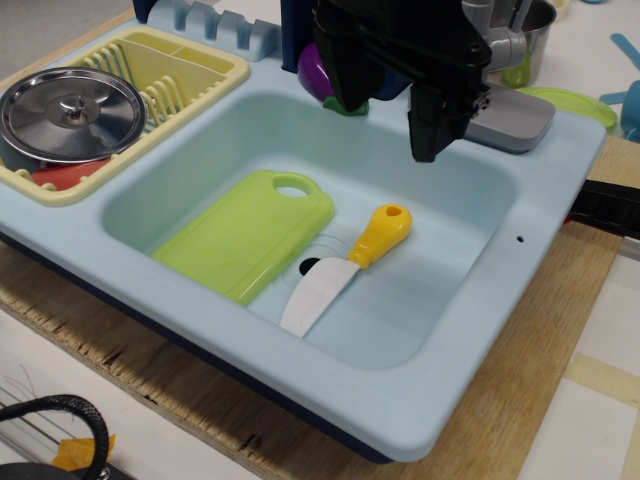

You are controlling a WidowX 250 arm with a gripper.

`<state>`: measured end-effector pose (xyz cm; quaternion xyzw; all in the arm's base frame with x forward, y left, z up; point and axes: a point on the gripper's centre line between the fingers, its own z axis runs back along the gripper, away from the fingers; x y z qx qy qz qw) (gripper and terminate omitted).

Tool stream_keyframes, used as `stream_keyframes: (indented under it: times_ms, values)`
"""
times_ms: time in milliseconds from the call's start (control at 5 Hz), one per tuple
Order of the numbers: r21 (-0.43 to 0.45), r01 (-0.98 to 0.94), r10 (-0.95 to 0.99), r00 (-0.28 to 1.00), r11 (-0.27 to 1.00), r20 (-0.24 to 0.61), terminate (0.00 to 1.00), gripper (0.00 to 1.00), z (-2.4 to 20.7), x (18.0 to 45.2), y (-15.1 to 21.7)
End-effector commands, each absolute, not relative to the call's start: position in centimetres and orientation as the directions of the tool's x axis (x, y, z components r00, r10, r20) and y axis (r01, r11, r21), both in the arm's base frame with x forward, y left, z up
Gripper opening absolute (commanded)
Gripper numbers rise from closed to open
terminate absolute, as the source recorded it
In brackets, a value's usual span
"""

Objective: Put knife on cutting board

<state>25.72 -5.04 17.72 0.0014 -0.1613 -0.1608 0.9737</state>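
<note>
Nearest, the knife [343,268] lies flat on the floor of the light blue sink [470,290], white blade toward the front, yellow handle angled back, just beside the right edge of the lime-green cutting board [245,233]. Behind and above, the gripper [395,80] hangs clear of both, holding nothing; whether its fingers are spread I cannot tell from this angle. A good pickup would take the handle across its width, lift, then shift left onto the board.

I saw the knife [340,268] lying in the pale blue sink [500,300] just beside the cutting board [240,235], its blade near the board's edge, while the black claw [400,60] hung above them, its jaws unclear.
</note>
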Motion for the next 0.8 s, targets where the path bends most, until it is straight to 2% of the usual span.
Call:
stream_keyframes:
  times_ms: [0,600]
  values:
    - [0.055,0.313,-0.314,0.896,0.948,0.314,0.00,1.00,17.7,25.7,-5.0]
    - [0.023,0.208,-0.206,0.938,0.978,0.278,0.00,1.00,13.1,26.3,-3.5]
